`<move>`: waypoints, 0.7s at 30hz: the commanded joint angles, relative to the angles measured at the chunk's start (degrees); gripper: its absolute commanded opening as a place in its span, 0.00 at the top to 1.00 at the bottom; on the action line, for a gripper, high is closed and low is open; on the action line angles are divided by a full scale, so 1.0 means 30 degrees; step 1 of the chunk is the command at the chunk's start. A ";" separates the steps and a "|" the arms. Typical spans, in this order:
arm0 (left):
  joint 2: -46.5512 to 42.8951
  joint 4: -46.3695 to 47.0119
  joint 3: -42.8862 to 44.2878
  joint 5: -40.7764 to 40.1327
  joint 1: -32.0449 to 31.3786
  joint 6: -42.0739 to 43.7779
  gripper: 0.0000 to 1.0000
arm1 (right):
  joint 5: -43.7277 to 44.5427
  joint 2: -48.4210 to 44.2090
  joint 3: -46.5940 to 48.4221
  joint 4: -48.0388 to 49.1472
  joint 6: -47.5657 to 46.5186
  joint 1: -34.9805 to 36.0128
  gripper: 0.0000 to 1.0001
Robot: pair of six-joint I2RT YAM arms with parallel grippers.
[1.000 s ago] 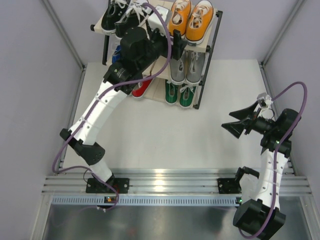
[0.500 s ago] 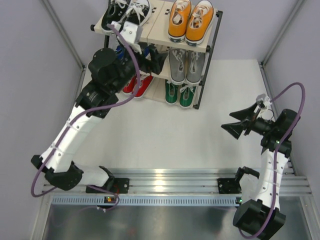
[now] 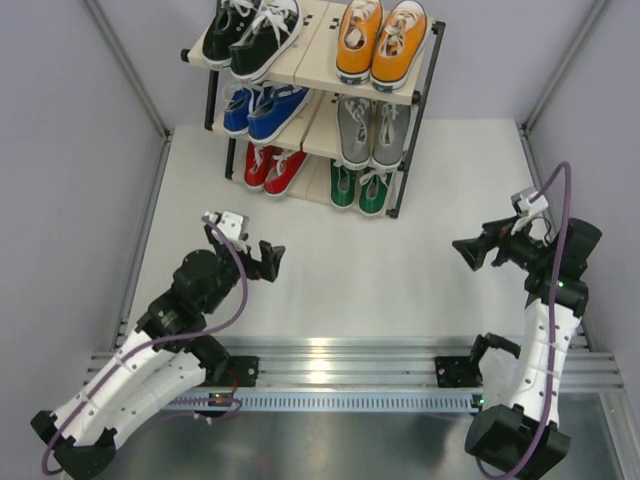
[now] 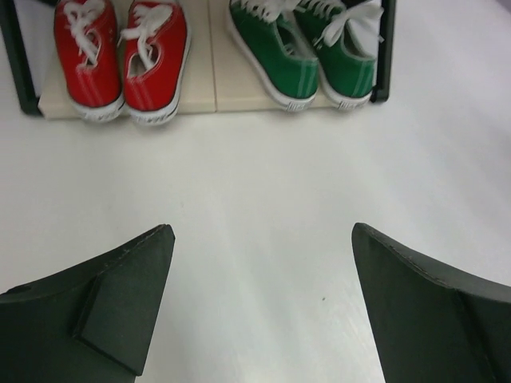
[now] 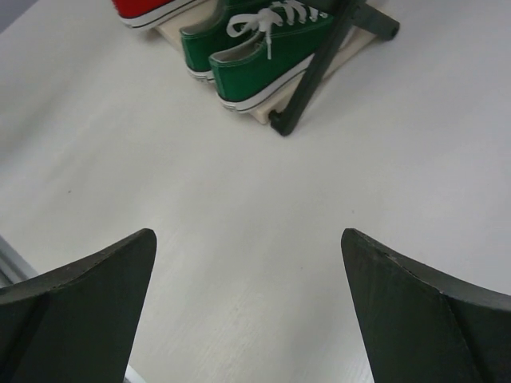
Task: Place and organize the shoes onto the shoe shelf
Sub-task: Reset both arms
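The shoe shelf [image 3: 318, 45] stands at the back of the table with all the shoes on it. Black shoes [image 3: 252, 35] and orange shoes [image 3: 380, 42] fill the top tier. Blue shoes [image 3: 262, 108] and grey shoes [image 3: 372, 130] are on the middle tier. Red shoes [image 3: 272, 168] [image 4: 120, 56] and green shoes [image 3: 358, 186] [image 4: 307, 52] [image 5: 259, 48] sit on the bottom tier. My left gripper [image 3: 272, 260] [image 4: 263, 239] hovers open and empty over the bare table, well in front of the red pair. My right gripper [image 3: 462, 255] [image 5: 247, 243] is open and empty to the right of the shelf.
A black shelf post [image 5: 319, 72] stands beside the green pair. An aluminium rail [image 3: 340, 360] carrying both arm bases runs along the near edge. Grey walls with metal frame bars close in the left and right sides.
My left arm has pulled back from the shelf's upper tiers down to the front left of the table, and its jaws have widened. The right arm has barely shifted.
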 commanded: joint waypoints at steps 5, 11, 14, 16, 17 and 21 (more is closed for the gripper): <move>-0.4172 -0.1211 -0.1659 -0.3086 -0.0065 0.0110 0.02 | 0.7418 -0.0897 0.0390 0.2101 0.1844 -0.0285 0.00; -0.4730 -0.1387 -0.1834 -0.3611 -0.0065 -0.0327 0.02 | 1.2252 -0.1455 0.0010 0.2891 0.3627 -0.0285 0.01; -0.5051 -0.1533 -0.1776 -0.4605 -0.0065 -0.0502 0.02 | 1.3986 -0.1602 -0.0138 0.3303 0.4626 -0.0256 0.01; -0.5286 -0.1592 -0.1834 -0.4843 -0.0065 -0.0561 0.02 | 1.5507 -0.1660 -0.0225 0.3626 0.5419 -0.0256 0.01; -0.5519 -0.1593 -0.1834 -0.4902 -0.0065 -0.0591 0.02 | 1.5952 -0.1632 -0.0284 0.3831 0.5625 -0.0256 0.01; -0.5785 -0.1593 -0.1922 -0.4904 -0.0065 -0.0591 0.02 | 1.6631 -0.1485 -0.0226 0.3687 0.6535 -0.0373 0.01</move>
